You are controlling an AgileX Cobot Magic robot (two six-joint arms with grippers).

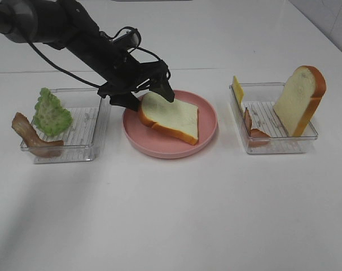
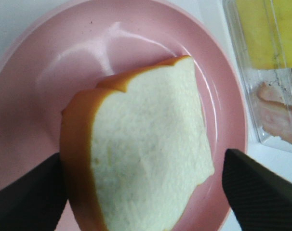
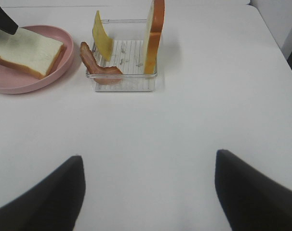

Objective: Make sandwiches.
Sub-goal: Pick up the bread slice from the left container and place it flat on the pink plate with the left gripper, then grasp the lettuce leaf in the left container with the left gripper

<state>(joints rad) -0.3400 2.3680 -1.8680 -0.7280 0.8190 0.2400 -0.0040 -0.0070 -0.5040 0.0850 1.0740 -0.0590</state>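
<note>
A white bread slice (image 1: 174, 118) with orange-brown crust lies on the round pink plate (image 1: 207, 121) with its left end raised. My left gripper (image 1: 147, 97) is open over the slice's left end, with one finger on each side. In the left wrist view the slice (image 2: 146, 154) lies between the fingers on the plate (image 2: 88, 48); one finger touches the crust and the other stands apart. My right gripper (image 3: 147, 156) is open and empty above bare table. A second bread slice (image 1: 299, 99) leans upright in the right tray. Lettuce (image 1: 51, 113) and bacon (image 1: 33, 135) are in the left tray.
The right clear tray (image 1: 278, 148) also holds a yellow cheese slice (image 1: 237, 89) and a bacon strip (image 1: 251, 127). The left clear tray (image 1: 97, 121) stands left of the plate. The white table reaches forward from the trays. A wall runs along the far right.
</note>
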